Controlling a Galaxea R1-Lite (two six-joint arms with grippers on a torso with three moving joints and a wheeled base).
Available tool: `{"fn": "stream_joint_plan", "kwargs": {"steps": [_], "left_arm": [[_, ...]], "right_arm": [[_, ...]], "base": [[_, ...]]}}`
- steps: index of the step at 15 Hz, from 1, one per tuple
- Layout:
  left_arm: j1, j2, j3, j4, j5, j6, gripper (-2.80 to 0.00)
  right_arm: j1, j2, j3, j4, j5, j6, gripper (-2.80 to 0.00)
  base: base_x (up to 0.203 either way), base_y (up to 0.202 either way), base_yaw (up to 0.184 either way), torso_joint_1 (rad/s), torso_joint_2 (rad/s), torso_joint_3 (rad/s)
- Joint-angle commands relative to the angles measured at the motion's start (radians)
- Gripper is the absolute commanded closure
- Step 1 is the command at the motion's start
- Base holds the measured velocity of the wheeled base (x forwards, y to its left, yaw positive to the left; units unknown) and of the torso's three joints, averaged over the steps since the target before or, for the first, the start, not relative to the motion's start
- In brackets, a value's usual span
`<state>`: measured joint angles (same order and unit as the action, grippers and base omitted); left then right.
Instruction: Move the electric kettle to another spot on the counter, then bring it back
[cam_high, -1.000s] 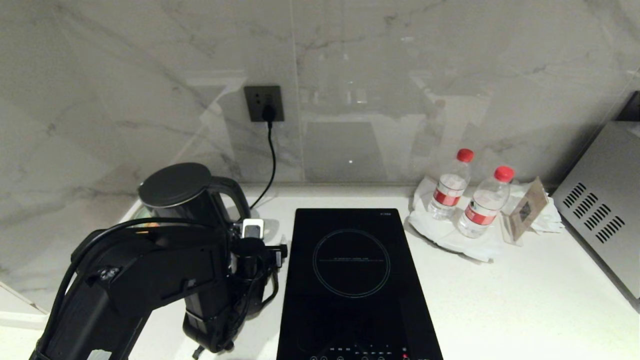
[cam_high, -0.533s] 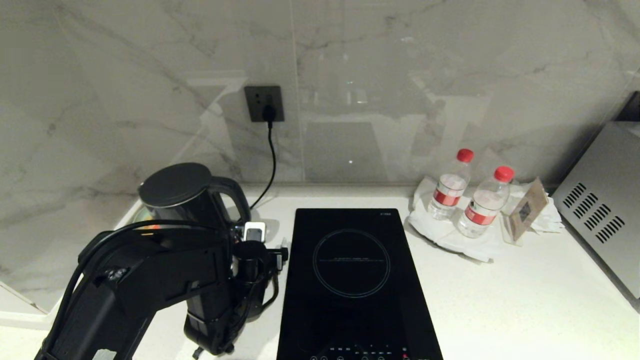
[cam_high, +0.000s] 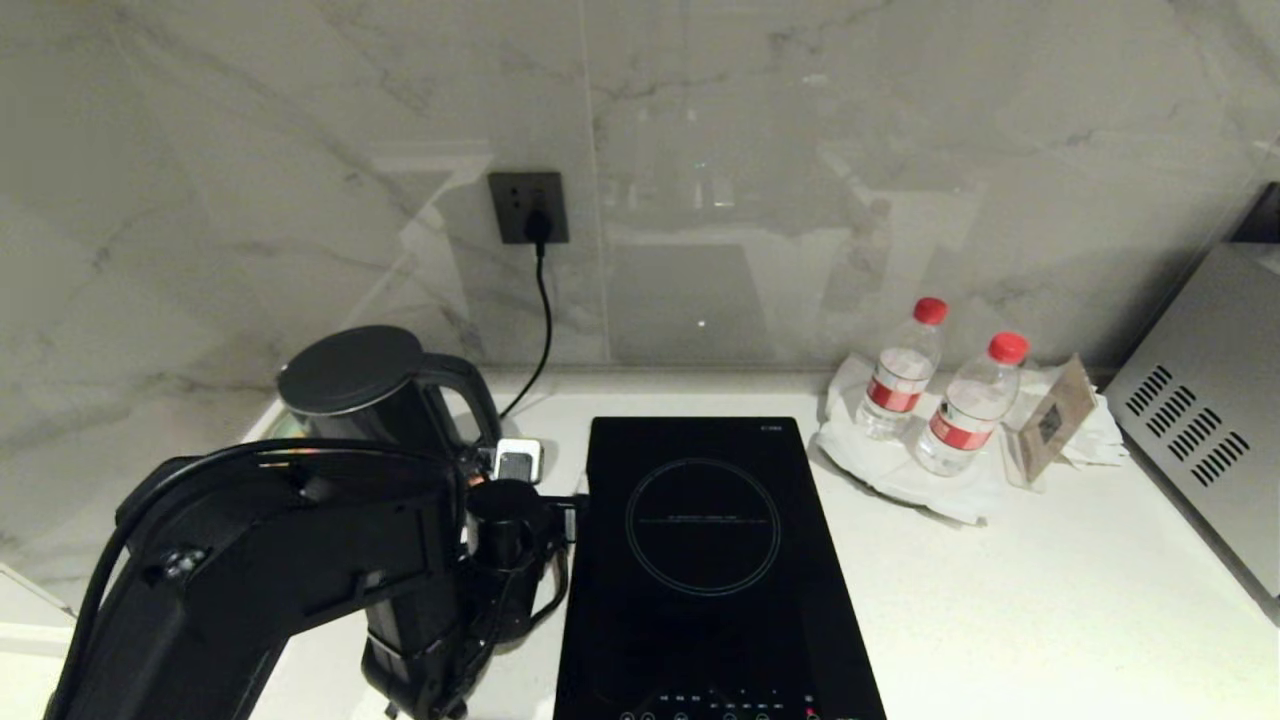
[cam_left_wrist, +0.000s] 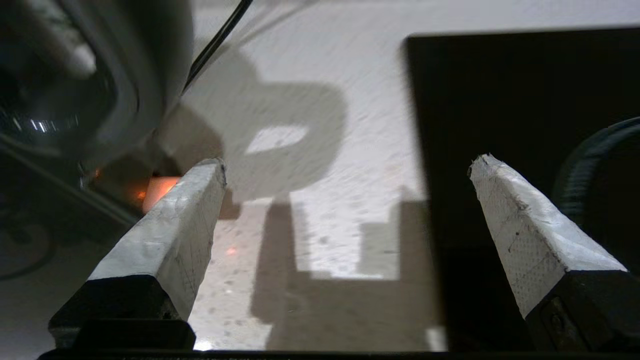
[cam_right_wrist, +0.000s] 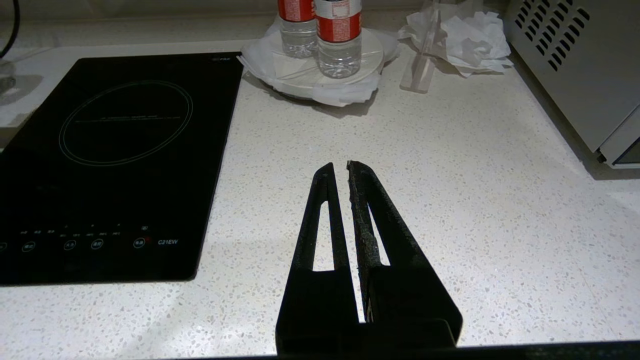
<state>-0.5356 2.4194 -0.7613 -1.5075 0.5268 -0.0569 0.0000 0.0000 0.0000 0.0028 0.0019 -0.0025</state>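
**Open left gripper beside the kettle handle**

The left gripper (cam_left_wrist: 345, 165) hangs with its jaws spread wide, holding nothing, just beside the electric kettle (cam_high: 385, 400) at the counter's (cam_high: 1000, 600) back left. The glossy body looks slippery and heavy; the loop handle (cam_high: 465, 385) suits gripping. The arm hides its base. The right gripper (cam_right_wrist: 340, 170) rests pressed together.

Bare counter (cam_high: 1000, 600) right of hob (cam_high: 705, 560); bottles (cam_high: 965, 405) behind.

1. The head view looks down from high up at the counter (cam_high: 1000, 600) and the wall.
2. The left wrist view sits very close above the counter, beside the hob (cam_left_wrist: 515, 100).
3. The right wrist view looks forward along the counter; it shares the hob and the bottles (cam_right_wrist: 320, 35) with the head view.
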Motion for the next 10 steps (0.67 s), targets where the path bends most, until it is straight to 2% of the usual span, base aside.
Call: {"fn": "stream_joint_plan", "kwargs": {"steps": [1, 7, 10], "left_arm": [[-0.017, -0.049, 0.021, -0.012, 0.005, 0.000, -2.80], [-0.017, -0.009, 0.085, -0.014, -0.008, -0.006, -2.80], [-0.010, 0.059, 0.064, -0.011, -0.013, -0.005, -2.80]], "right_arm": [[0.000, 0.000, 0.000, 0.000, 0.000, -0.001, 0.00], [0.000, 0.000, 0.000, 0.000, 0.000, -0.001, 0.00], [0.000, 0.000, 0.000, 0.000, 0.000, -0.001, 0.00]], "base": [[0.000, 0.000, 0.000, 0.000, 0.00, 0.000], [0.000, 0.000, 0.000, 0.000, 0.00, 0.000], [0.000, 0.000, 0.000, 0.000, 0.00, 0.000]]}}
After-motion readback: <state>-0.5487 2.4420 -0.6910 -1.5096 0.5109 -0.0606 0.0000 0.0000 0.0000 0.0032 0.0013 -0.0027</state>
